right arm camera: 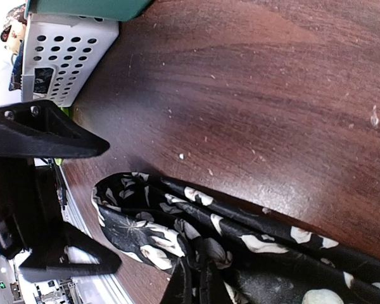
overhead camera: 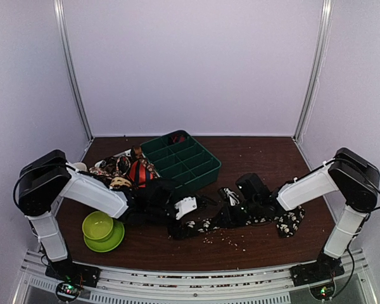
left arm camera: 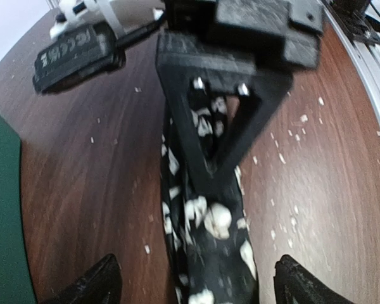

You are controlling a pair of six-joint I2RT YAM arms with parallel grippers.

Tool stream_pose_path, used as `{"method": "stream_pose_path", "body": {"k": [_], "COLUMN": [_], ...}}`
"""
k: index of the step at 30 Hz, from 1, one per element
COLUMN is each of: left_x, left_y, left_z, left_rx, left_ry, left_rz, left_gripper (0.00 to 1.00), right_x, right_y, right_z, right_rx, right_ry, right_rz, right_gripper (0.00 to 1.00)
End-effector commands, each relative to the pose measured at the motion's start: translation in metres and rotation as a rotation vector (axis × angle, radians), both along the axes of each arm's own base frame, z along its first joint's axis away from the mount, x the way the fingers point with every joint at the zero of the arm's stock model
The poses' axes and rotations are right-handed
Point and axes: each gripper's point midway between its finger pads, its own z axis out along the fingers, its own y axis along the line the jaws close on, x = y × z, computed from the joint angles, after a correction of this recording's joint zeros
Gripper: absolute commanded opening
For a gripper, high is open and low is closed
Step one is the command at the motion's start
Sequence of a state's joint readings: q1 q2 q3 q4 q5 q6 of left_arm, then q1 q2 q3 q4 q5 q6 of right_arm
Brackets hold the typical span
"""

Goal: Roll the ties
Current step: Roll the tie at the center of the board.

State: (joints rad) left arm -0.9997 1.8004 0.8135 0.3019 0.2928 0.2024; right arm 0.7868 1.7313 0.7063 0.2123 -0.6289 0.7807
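Note:
A black tie with cream flower spots (overhead camera: 210, 225) lies along the table's front middle, its wide end at the right (overhead camera: 291, 221). My left gripper (left arm camera: 199, 288) is open, with its fingertips (left arm camera: 95, 285) on either side of the tie (left arm camera: 209, 221) low over the table; in the top view it is at centre (overhead camera: 196, 212). My right gripper (right arm camera: 195, 285) is shut on a folded loop of the tie (right arm camera: 152, 221); it shows facing the left one in the top view (overhead camera: 227, 202). More ties, one red-and-black striped (overhead camera: 139, 171), lie heaped at the back left.
A green divided tray (overhead camera: 206, 171) stands at the back centre, with a white perforated basket (right arm camera: 63, 57) beside it. A green bowl on a green plate (overhead camera: 100, 227) sits at the front left. Pale crumbs dot the brown table (overhead camera: 259, 158).

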Motion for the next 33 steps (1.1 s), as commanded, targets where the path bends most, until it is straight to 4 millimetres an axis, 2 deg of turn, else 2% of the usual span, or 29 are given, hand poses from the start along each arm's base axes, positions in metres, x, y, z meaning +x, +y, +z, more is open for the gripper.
{"method": "stream_pose_path", "body": {"k": [1, 5, 9, 11, 15, 17, 21, 27, 33], "left_x": [0.008, 0.008, 0.009, 0.006, 0.001, 0.0, -0.001, 0.0, -0.005], "left_y": [-0.028, -0.038, -0.041, -0.039, -0.036, -0.035, -0.037, -0.043, -0.058], "left_z": [0.004, -0.01, -0.017, -0.021, -0.027, -0.028, -0.03, -0.027, -0.023], "left_rx": [-0.062, -0.052, -0.039, -0.027, -0.01, -0.008, -0.003, -0.016, -0.044], "left_ry": [0.014, 0.052, 0.055, 0.06, 0.068, 0.071, 0.07, 0.068, 0.078], "left_rz": [-0.004, -0.027, -0.029, -0.045, -0.067, -0.072, -0.088, -0.105, -0.145], "left_gripper": [0.86, 0.79, 0.62, 0.54, 0.46, 0.44, 0.43, 0.42, 0.42], "right_x": [0.005, 0.006, 0.007, 0.009, 0.026, 0.029, 0.026, 0.015, -0.013], "right_y": [0.007, 0.009, 0.01, 0.004, -0.026, -0.041, -0.067, -0.104, -0.137], "right_z": [0.014, 0.013, 0.012, 0.015, 0.024, 0.022, -0.004, -0.04, -0.05], "right_rx": [0.033, 0.035, 0.032, 0.028, 0.069, 0.062, -0.056, -0.173, -0.21], "right_ry": [-0.021, -0.016, -0.01, -0.012, -0.017, -0.01, 0.027, 0.122, 0.149], "right_rz": [0.004, 0.001, 0.005, -0.006, -0.107, -0.152, -0.212, -0.319, -0.395], "right_gripper": [0.0, 0.0, 0.01, 0.09, 0.24, 0.3, 0.32, 0.3, 0.3]}}
